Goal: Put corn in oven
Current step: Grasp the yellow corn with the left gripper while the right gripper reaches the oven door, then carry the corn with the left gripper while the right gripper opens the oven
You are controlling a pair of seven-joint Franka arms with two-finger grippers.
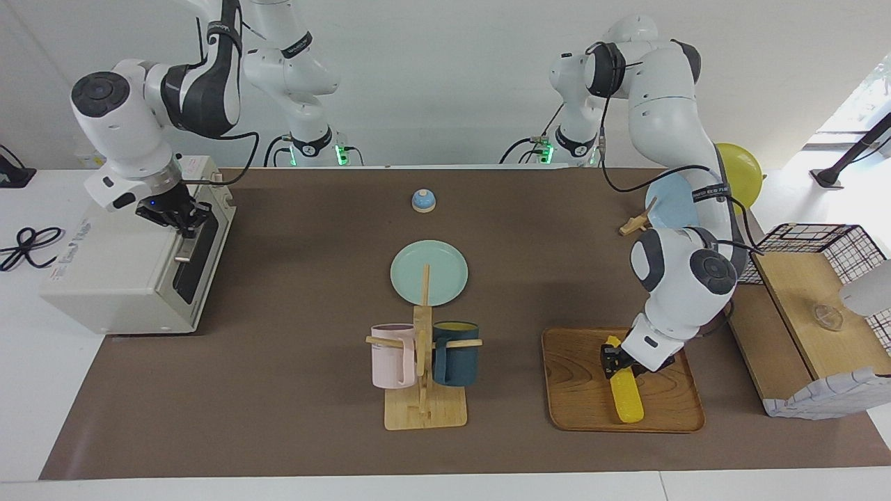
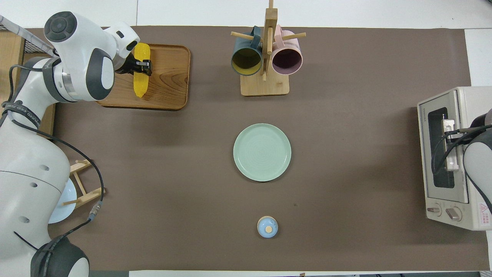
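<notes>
Facing view: I'm clamping the left gripper (image 1: pixel 612 360) on the corn (image 1: pixel 625 395) at the tray's (image 1: pixel 578 390) twelve o'clock end, having come down onto it, while the closed right gripper (image 1: pixel 177 219) is sitting at the oven door handle.

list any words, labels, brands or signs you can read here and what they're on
No text here can be read for certain.
Oven: small dark brand line on the door frame, too small to read.
Oven: red and white warning sticker with a triangle sign, wording too small.
Oven top: grey lettering, blurred.
Left arm: black band with white lettering, unreadable.
</notes>
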